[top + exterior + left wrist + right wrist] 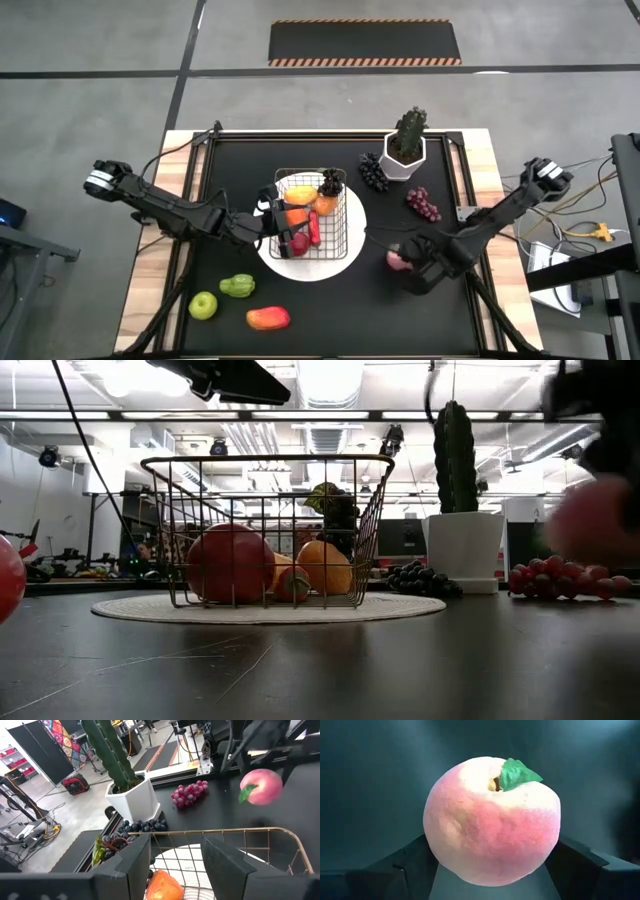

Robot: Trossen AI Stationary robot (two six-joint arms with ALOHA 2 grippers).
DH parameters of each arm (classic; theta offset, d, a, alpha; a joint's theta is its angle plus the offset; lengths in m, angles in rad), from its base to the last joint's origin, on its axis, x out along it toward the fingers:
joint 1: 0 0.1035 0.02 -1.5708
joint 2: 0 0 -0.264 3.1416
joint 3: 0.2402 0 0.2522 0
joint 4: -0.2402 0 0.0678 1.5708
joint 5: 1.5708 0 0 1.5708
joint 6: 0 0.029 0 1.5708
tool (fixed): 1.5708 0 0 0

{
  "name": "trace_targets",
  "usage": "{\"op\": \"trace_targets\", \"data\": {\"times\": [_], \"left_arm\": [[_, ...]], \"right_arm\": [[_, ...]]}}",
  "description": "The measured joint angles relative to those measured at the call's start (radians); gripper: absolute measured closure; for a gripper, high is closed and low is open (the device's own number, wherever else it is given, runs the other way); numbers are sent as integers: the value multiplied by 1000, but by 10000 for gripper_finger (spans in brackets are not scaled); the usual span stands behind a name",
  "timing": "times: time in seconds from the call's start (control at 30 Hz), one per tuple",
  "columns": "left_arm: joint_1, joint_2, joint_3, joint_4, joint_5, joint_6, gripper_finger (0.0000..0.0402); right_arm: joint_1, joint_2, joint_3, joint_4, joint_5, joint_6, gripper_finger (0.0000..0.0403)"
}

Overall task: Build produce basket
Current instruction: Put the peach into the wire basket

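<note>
Dark wire-mesh basket (318, 218) mid-table partly filled; right gripper (405, 265) clamped on pink fuzzy peach (491, 820); left gripper (272, 222) open over basket; several fruits remain outside.

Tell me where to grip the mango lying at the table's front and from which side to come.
Grip the mango across its narrow middle, coming straight down from above. It lies flat and elongated on the table, clear of the green pepper beside it, so fingers should close across its short width.
</note>
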Motion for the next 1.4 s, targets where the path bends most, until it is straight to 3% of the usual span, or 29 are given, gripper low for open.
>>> {"op": "trace_targets", "data": {"times": [0.17,0.4,0.53,0.63,0.77,0.9,1.2,1.4], "left_arm": [[0,0,1,0,0,0,244],[0,0,3,1,0,1,244],[-1,0,5,64,10,-1,244],[-2,0,5,132,102,0,244],[-2,0,19,168,280,0,244],[-3,16,22,230,362,-1,227],[-2,85,22,317,369,-65,88],[-2,209,32,463,370,89,58]], "right_arm": [[0,-94,-15,282,180,-298,104],[-4,-107,-140,908,408,-964,104],[-30,-65,-223,1315,438,-1253,104],[-51,-39,-252,1476,428,-1378,104],[-84,-28,-254,1479,388,-1394,103],[-109,-30,-254,1445,358,-1365,103],[-125,-35,-254,1429,358,-1319,103],[-153,-35,-254,1430,358,-1258,103]]}}
